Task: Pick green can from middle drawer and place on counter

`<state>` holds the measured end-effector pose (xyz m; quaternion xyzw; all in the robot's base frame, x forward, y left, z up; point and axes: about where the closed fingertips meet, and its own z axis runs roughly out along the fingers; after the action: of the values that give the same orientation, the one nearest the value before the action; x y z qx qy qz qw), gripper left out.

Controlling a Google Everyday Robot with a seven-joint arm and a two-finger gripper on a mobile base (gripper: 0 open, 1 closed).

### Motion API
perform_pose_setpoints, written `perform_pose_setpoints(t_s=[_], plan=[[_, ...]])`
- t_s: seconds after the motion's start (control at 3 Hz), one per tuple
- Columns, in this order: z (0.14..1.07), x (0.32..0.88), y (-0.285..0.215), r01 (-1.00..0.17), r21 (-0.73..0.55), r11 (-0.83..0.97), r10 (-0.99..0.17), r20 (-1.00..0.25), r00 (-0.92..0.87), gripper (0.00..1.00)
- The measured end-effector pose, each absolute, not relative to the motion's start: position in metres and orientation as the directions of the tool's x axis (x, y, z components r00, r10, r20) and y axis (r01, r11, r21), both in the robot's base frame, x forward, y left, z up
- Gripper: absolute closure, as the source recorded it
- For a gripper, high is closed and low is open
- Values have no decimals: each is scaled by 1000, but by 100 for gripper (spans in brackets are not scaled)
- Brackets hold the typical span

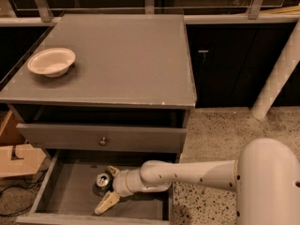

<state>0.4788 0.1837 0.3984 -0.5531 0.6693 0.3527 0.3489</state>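
The green can [102,180] stands upright on the floor of the open middle drawer [65,196], seen from above with its silver top and pull tab showing. My gripper [110,187] reaches into the drawer from the right on a white arm. It is open, with one pale finger [107,202] in front of the can and the other [113,170] behind it, so the can sits between them. The counter [122,55] is the grey cabinet top above.
A white bowl [51,61] sits on the counter's left side. A partly open grey drawer with a round knob [102,141] is above the open drawer. Cardboard pieces [16,158] lie on the floor at left. A white post [276,78] stands at right.
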Motion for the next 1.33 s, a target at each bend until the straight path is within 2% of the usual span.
perform_pose_setpoints(t_s=[0.33, 1.33], plan=[[398, 479, 184, -986, 86, 139, -494, -857, -145, 0], [398, 479, 184, -987, 86, 139, -494, -857, -145, 74]])
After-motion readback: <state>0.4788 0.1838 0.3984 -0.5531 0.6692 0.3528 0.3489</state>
